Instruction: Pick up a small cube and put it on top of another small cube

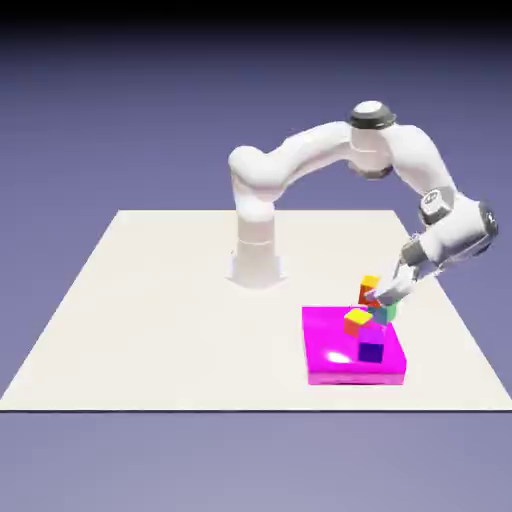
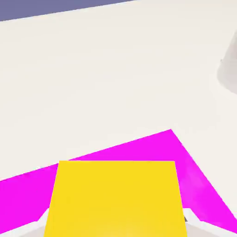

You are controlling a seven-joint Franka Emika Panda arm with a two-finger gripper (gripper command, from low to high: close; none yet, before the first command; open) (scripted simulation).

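The table [image 1: 150, 320] carries a magenta slab [image 1: 325, 345] near the exterior view's right. On the slab stand a yellow-topped cube [image 1: 357, 321] and a blue cube [image 1: 371, 351]. The teal cube [image 1: 386, 313] sits at the slab's far edge. The orange cube [image 1: 369, 289] is pinched in the gripper [image 1: 381, 296], jaws closed on it, just above the teal cube and slightly toward the exterior view's left (contact between them is hard to judge). In the hand view its yellow face [image 2: 115, 199] fills the bottom. The drop likely needs a small shift right.
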